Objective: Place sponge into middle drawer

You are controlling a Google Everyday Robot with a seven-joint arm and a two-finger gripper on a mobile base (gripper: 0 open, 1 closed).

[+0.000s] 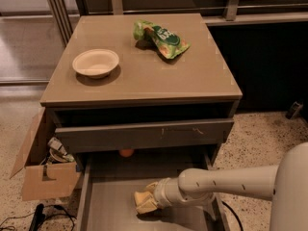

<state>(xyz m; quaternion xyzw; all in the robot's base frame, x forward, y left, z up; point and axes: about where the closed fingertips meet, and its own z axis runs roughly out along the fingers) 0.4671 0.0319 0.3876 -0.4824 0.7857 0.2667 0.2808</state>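
Note:
The yellow sponge [145, 202] is at the tip of my gripper [150, 200], low over the flat grey floor of the pulled-out middle drawer [108, 207]. The gripper comes in from the right on a white arm and is opening at the sponge. I cannot tell whether the sponge touches the floor. The sponge and wrist hide the fingers for the most part.
Above the open drawer is a drawer with a long scratched front panel [144, 134]. A small orange object [126, 152] lies at the back under it. A white bowl [95, 62] and a green snack bag [161, 36] sit on the cabinet top. A cardboard box [45, 179] stands at left.

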